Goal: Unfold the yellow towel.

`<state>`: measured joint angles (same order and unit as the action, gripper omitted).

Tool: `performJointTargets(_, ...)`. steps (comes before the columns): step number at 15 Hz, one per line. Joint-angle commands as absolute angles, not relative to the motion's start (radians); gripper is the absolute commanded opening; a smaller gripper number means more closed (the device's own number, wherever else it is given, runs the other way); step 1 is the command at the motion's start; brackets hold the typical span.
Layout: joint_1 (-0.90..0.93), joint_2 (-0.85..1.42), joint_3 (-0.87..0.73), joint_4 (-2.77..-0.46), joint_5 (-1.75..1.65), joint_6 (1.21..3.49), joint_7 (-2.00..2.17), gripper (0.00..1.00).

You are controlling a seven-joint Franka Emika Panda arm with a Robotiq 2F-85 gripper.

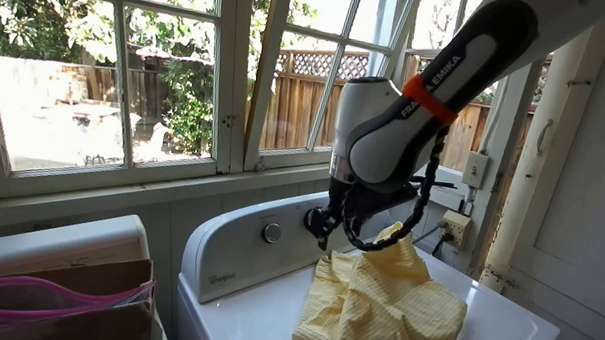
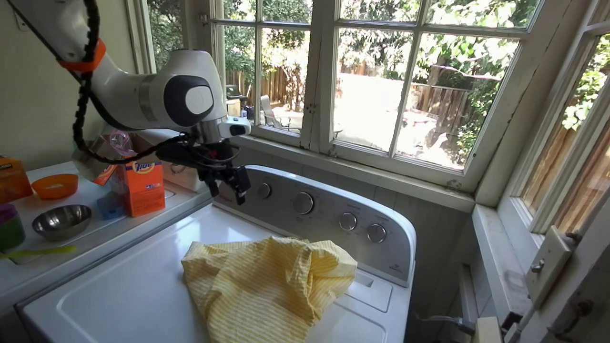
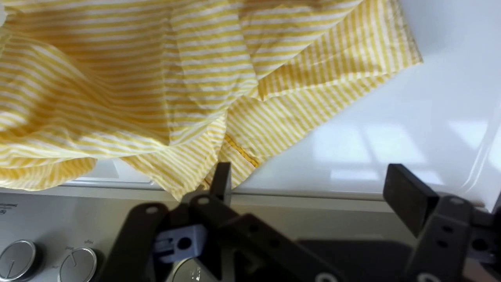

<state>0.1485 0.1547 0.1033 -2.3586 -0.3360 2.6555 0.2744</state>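
Towel (image 2: 252,286), below and beside gripper (image 3: 311,182), apart

One towel (image 2: 257,286) at bottom centre in an exterior view; four knobs (image 2: 303,203) across the middle, two bowls (image 2: 62,233) and one Tide box (image 2: 145,190) at left, one light switch (image 2: 549,272) at right. One claw (image 3: 307,184), two fingers (image 3: 411,199), low in the wrist view.

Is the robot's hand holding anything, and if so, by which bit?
Nothing is held: the hand is open with nothing in its grip, and the towel lies crumpled on the washer.
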Motion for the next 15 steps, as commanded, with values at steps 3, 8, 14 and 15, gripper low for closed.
performJointTargets(3, 0.168, 0.172, 0.079, -2.345, -0.352, 2.653, 0.309, 1.00)
performJointTargets(8, 0.247, 0.364, 0.026, -2.235, -0.440, 2.670, 0.514, 1.00)
performJointTargets(14, 0.466, 0.599, -0.141, -2.044, -0.520, 2.707, 0.847, 1.00)
performJointTargets(15, 0.519, 0.635, -0.189, -2.003, -0.546, 2.689, 0.928, 1.00)
